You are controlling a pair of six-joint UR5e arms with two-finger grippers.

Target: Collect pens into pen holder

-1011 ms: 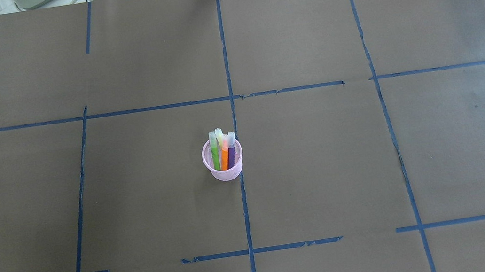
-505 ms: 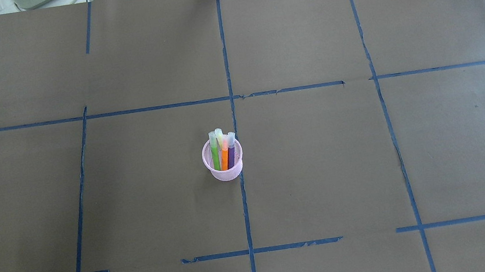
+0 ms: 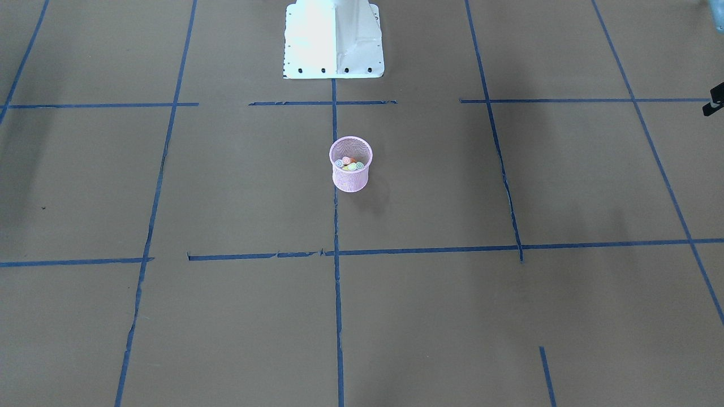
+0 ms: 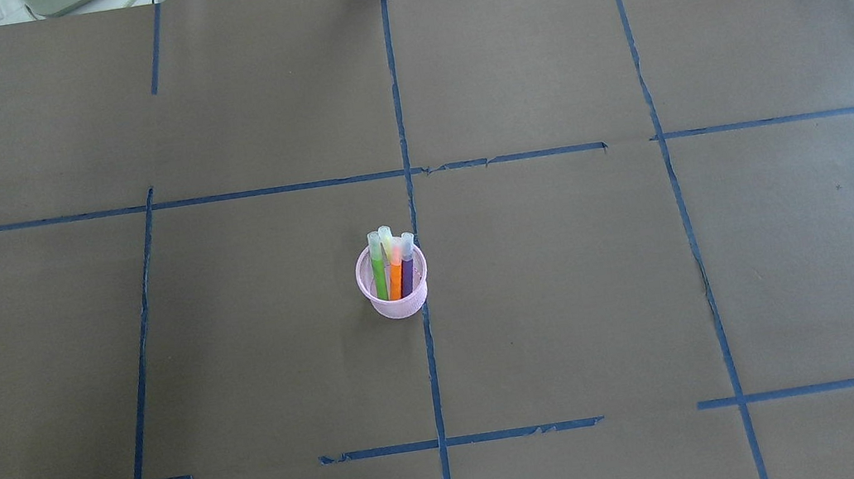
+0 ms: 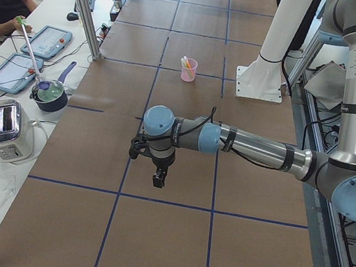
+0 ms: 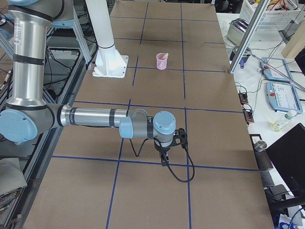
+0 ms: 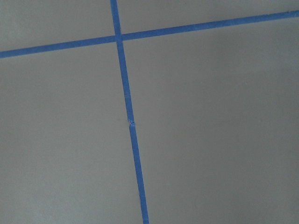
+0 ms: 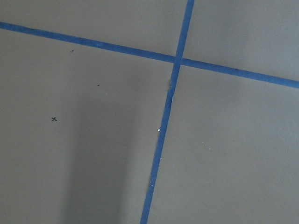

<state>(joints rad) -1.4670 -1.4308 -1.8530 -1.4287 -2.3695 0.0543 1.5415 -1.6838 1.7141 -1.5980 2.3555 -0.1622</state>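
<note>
The pink mesh pen holder (image 4: 396, 304) stands upright near the table's middle, on a blue tape line. A green pen (image 4: 379, 275), an orange pen (image 4: 396, 278), a purple pen (image 4: 407, 271) and a yellow pen (image 4: 385, 235) stand inside it, cap ends up. The holder also shows in the front view (image 3: 350, 178) and in both side views (image 5: 187, 74) (image 6: 161, 63). My left gripper (image 5: 158, 180) hangs over the table's left end, far from the holder. My right gripper (image 6: 164, 160) hangs over the right end. I cannot tell whether either is open or shut.
The white robot base (image 3: 334, 39) stands at the table's near edge. Off the far edge, beyond a metal post (image 5: 83, 7), are a toaster (image 5: 6, 129), a small pot (image 5: 49, 94), tablets and a seated person. Both wrist views show only brown paper and blue tape.
</note>
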